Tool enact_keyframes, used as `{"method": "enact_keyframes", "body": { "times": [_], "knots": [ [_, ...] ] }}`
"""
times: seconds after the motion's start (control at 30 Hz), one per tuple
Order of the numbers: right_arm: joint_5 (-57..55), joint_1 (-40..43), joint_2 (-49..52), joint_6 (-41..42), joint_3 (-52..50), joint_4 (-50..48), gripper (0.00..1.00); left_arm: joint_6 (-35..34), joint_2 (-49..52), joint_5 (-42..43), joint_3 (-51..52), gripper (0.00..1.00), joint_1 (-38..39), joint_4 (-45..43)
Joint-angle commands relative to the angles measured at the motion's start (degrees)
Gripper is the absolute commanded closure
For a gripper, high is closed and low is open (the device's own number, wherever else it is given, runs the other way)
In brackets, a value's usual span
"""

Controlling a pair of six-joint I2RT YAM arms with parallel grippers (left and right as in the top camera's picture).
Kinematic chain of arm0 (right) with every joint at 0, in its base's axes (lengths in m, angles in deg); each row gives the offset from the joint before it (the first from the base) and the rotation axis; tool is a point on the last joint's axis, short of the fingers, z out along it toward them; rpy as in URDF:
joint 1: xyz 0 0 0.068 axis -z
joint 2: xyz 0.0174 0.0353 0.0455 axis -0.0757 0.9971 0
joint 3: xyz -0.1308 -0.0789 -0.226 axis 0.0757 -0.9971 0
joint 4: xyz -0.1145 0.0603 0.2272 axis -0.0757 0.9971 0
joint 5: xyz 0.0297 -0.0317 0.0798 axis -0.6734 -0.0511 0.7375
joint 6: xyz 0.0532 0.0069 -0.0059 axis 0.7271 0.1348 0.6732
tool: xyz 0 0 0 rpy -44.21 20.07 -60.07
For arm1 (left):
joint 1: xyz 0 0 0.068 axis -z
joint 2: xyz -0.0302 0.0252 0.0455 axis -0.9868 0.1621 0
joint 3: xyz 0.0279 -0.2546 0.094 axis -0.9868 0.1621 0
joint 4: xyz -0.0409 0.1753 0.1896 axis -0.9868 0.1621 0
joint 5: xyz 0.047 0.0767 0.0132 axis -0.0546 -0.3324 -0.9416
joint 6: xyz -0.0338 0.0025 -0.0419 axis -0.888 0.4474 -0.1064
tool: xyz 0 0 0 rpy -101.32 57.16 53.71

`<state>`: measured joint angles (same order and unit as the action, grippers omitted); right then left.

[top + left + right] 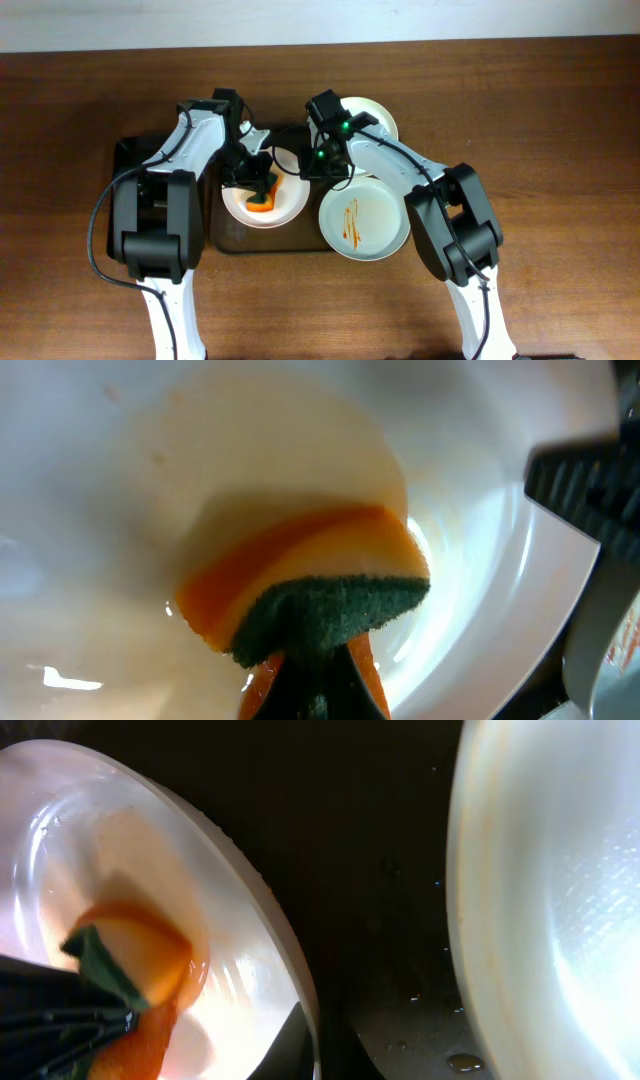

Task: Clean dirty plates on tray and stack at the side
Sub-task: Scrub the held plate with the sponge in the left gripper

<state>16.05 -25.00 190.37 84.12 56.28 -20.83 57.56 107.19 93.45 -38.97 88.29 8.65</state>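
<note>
A white plate (288,203) lies on the brown tray (228,243), smeared with orange-red sauce. My left gripper (256,186) is shut on an orange sponge with a green scouring side (310,585) and presses it onto the plate's floor (120,480). My right gripper (318,166) is shut on this plate's right rim (295,970), one finger on each side. A pale mint green plate (372,218) with sauce streaks lies to the right, partly over the tray's edge. A second white plate (380,115) sits behind it on the table.
A smaller black tray (128,152) lies left of the brown tray, under the left arm. The brown tray's wet floor (400,870) shows between the two plates. Bare wooden table (560,200) lies to the right and in front.
</note>
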Motion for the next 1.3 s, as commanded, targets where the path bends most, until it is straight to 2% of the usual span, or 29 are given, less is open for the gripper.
{"method": "enact_keyframes", "body": {
  "times": [0.0, 0.13, 0.2, 0.33, 0.4, 0.57, 0.7, 0.8, 0.93, 1.1, 1.2, 1.23, 1.27],
  "knots": [
    [1.0, -0.1, 0.9, 0.4, 0.3, -1.0, 0.96, -1.2, 5.2, -6.7, 3.6, 1.0, -0.9, 1.1],
    [0.9, -0.1, 0.9, 0.4, 0.3, -1.3, 0.96, -19.8, 5.2, -29.1, 3.6, 1.0, -3.6, -5.3],
    [0.1, -0.1, 0.9, 0.4, 0.3, -1.2, 0.96, -23.1, 5.2, -29.7, 3.7, 1.0, -3.1, -9.8],
    [-1.4, -0.2, 1.0, 0.4, 0.3, -1.5, 0.96, -23.2, 5.2, -32.1, 3.4, 1.0, 1.3, -17.4],
    [-1.8, -0.1, 1.0, 0.4, 0.3, -1.5, 0.96, -23.1, 5.2, -32.4, 2.2, 1.0, 2.8, -17.4],
    [-2.0, -0.1, 1.0, 0.4, 0.3, -1.7, 0.96, -24.7, 3.7, -32.7, -4.0, 1.0, 3.2, -7.9],
    [-2.0, -0.1, 1.0, 0.4, 0.3, -1.7, 0.96, -27.9, 3.4, -32.2, -4.5, 1.0, 1.3, 2.2],
    [-2.0, -0.1, 1.0, 0.4, 0.3, -2.1, 0.96, -27.4, 3.4, -32.2, -4.5, 1.0, 1.3, 4.7],
    [-2.0, -0.2, 1.0, 0.4, 0.3, -2.1, 0.96, -27.5, 3.4, -32.2, -3.6, 1.0, 1.7, -1.3],
    [-2.0, -0.1, 1.0, 0.4, 0.3, -2.1, 0.96, -27.5, 3.4, -31.6, 3.8, 1.0, 5.8, -15.0],
    [-2.1, -0.1, 1.0, 0.4, 0.3, -2.1, 0.96, -25.1, 3.4, -30.8, 5.9, 1.0, 9.0, -18.0],
    [-2.4, -0.1, 1.0, 0.4, 0.3, -2.1, 0.96, -20.6, 3.4, -24.2, 5.2, 1.0, 9.7, -18.1],
    [-2.4, -0.1, 1.0, 0.4, 0.3, -2.1, 0.96, -19.6, 3.4, -21.4, 4.9, 1.0, 9.7, -18.1]
  ]
}}
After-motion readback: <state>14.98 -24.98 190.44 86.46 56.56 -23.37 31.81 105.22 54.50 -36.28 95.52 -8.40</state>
